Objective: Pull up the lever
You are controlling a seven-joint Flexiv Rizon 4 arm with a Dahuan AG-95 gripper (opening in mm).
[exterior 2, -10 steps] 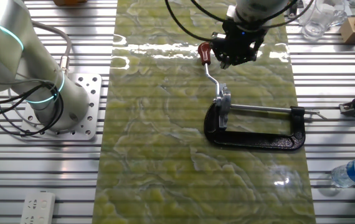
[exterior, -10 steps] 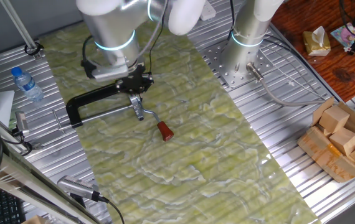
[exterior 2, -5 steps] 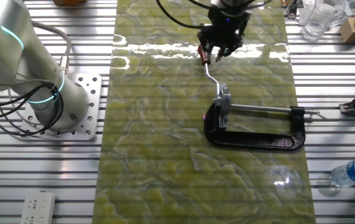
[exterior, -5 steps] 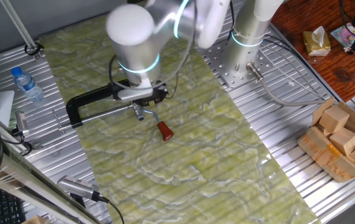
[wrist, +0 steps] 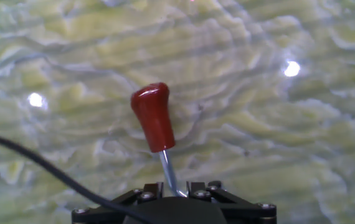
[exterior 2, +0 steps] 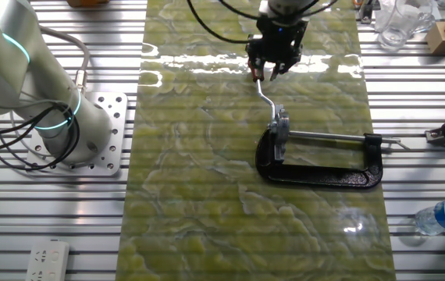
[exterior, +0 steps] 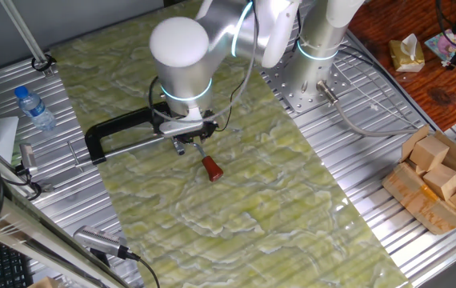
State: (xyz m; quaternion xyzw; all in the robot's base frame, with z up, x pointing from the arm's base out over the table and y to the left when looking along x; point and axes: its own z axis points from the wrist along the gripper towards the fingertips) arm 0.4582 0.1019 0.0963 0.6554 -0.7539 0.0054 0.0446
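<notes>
The lever is a thin silver rod [wrist: 167, 168] ending in a red-brown knob [wrist: 152, 116]. It lies low over the green mat, hinged to the screw end of a black C-clamp [exterior: 104, 136]. The knob shows in one fixed view [exterior: 212, 168], and the rod shows in the other fixed view [exterior 2: 265, 91]. My gripper [wrist: 174, 186] hangs over the rod just behind the knob, with one finger on each side. A small gap shows beside the rod, so the jaws look open. The gripper also shows in both fixed views [exterior: 190, 146] [exterior 2: 270, 69]. It hides most of the knob in the other fixed view.
My arm's base [exterior 2: 66, 133] stands beside the mat. A water bottle [exterior: 34, 108] lies on the slatted table past the clamp. A box of wooden blocks [exterior: 440, 180] sits at the far side. Glassware [exterior 2: 398, 23] stands at a corner.
My gripper has moved a little way across and come down a little, so its fingers now straddle the rod. The lever and clamp have not moved.
</notes>
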